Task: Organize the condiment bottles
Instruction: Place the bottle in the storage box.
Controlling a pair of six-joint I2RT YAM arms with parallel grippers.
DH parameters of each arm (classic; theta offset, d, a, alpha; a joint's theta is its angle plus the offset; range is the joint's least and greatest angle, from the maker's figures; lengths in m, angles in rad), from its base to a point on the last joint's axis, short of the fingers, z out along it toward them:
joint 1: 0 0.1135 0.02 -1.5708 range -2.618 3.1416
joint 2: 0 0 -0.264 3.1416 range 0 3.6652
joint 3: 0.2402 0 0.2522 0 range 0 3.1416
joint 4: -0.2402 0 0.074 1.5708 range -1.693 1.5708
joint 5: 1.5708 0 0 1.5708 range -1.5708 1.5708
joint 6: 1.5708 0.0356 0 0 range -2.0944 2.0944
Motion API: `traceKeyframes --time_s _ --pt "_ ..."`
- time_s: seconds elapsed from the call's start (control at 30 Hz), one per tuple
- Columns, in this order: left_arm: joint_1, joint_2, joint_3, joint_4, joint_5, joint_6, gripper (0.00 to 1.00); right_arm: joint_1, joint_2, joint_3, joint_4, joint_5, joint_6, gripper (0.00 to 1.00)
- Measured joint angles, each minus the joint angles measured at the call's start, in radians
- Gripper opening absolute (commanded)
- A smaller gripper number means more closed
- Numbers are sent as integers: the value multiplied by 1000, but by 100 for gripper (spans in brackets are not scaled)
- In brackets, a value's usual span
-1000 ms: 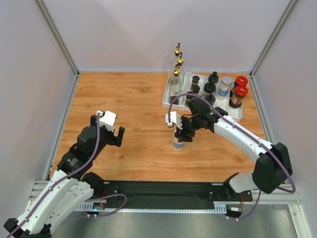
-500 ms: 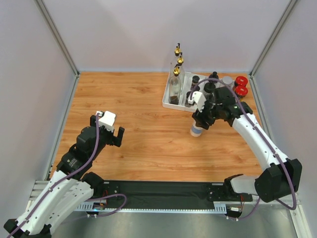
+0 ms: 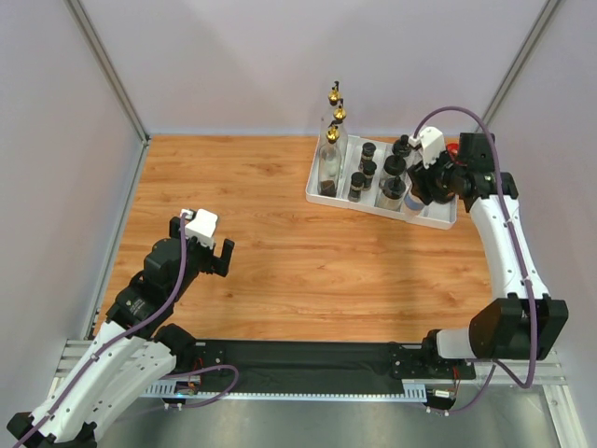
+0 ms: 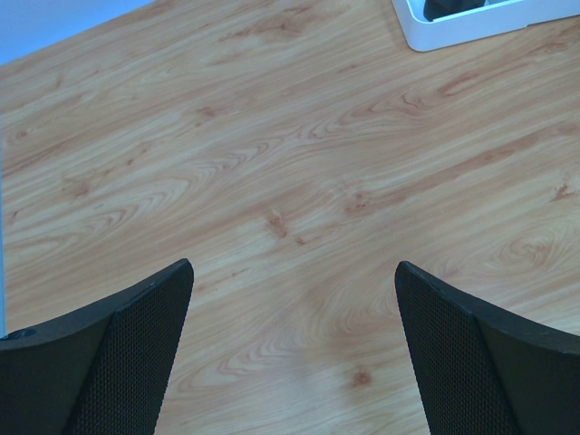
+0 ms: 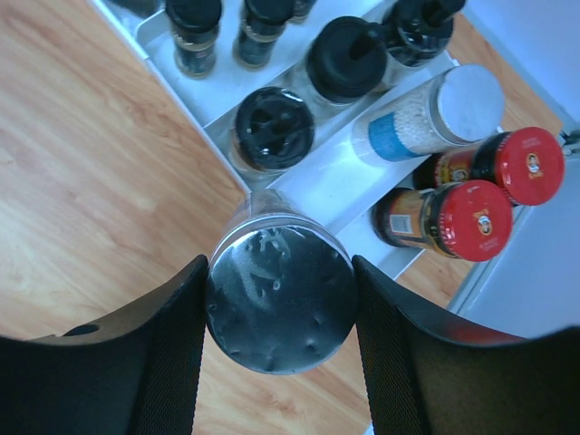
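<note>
Silver-lidded jar (image 5: 279, 294) is held betw. the fingers of our right hand (image 5: 279, 304), over the near edge of the white tray (image 5: 214, 136), upper right in the top view. We see a 2nd silver-lidded jar (image 5: 433, 113) and two red-lidded jars (image 5: 471, 217) just beyond. Left hand (image 4: 292, 272) gapes wide over bare desk (image 4: 299, 163), lower left.

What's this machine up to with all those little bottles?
It is sorting condiment bottles into a white tray. The right gripper is clamped on a silver-lidded jar and holds it at the tray's near edge, beside the red-lidded jars already in there. The gold-spouted bottles stand at the tray's other end. The left gripper hangs open over bare table, holding nothing.
</note>
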Motion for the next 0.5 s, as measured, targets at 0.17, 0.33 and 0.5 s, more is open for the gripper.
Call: traceKeyframes --time_s 0.17,0.33,0.5 --pt "0 0 0 0 0 0 100 -50 81 64 30 18 16 2" --pt "0 0 0 0 0 0 100 -69 140 88 51 37 25 3" --pt "0 0 0 0 0 0 100 -74 186 89 98 42 35 4"
